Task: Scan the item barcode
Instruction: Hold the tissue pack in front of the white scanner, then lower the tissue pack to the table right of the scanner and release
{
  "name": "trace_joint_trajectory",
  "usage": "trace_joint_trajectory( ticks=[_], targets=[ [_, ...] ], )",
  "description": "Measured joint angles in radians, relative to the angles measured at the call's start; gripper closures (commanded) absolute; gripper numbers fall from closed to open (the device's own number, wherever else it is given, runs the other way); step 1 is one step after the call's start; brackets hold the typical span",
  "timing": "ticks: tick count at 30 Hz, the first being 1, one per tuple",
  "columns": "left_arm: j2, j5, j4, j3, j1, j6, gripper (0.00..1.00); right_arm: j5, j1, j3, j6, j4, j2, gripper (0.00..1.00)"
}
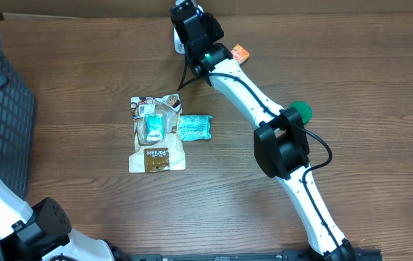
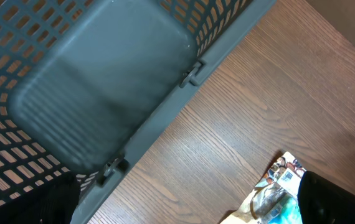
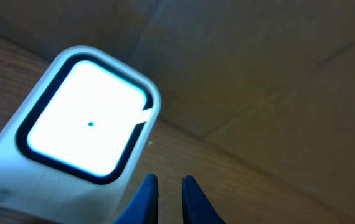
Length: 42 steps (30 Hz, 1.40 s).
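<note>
A: Right tool (image 3: 165,190)?
B: Clenched almost fully, thin gap, nothing seen between the tips. Scanner (image 3: 81,127) just ahead of it and off to one side, window glowing white.
A: Left tool (image 2: 190,199)?
B: Released, fingers wide apart, above the desk (image 2: 240,106). Basket (image 2: 103,81) right ahead of it.
A: Items?
B: Snack pouch (image 1: 156,134) and teal packet (image 1: 194,128) side by side, flat on desk, well behind the right tool. Pouch sits well below the left tool, off to one side. Orange packet (image 1: 240,52) near the right tool.

Mock shop checkout: barcode scanner (image 3: 84,134), shopping basket (image 2: 103,81), packaged snacks (image 1: 156,134).
</note>
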<state>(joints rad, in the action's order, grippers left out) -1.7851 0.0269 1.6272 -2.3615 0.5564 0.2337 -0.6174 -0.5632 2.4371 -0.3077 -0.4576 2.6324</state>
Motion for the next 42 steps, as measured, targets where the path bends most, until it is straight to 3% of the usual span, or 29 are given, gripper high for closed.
trace_joint_trajectory(
  ticks=[8,16,25,33,42],
  targets=[
    [0.0,0.0,0.0,0.0,0.0,0.0,0.0,0.225,0.041,-0.002,0.43,-0.24,-0.05,0.8],
    [0.0,0.0,0.0,0.0,0.0,0.0,0.01,0.533,0.215,-0.001,0.77,-0.485,-0.157,0.79],
    [0.0,0.0,0.0,0.0,0.0,0.0,0.0,0.78,0.38,-0.008,0.863,-0.493,-0.13,0.75],
    [0.0,0.0,0.0,0.0,0.0,0.0,0.01,0.88,0.372,-0.01,0.846,-0.486,-0.021,0.65],
    [0.0,0.0,0.0,0.0,0.0,0.0,0.0,0.871,0.366,-0.033,0.813,-0.418,0.0,0.62]
  ],
)
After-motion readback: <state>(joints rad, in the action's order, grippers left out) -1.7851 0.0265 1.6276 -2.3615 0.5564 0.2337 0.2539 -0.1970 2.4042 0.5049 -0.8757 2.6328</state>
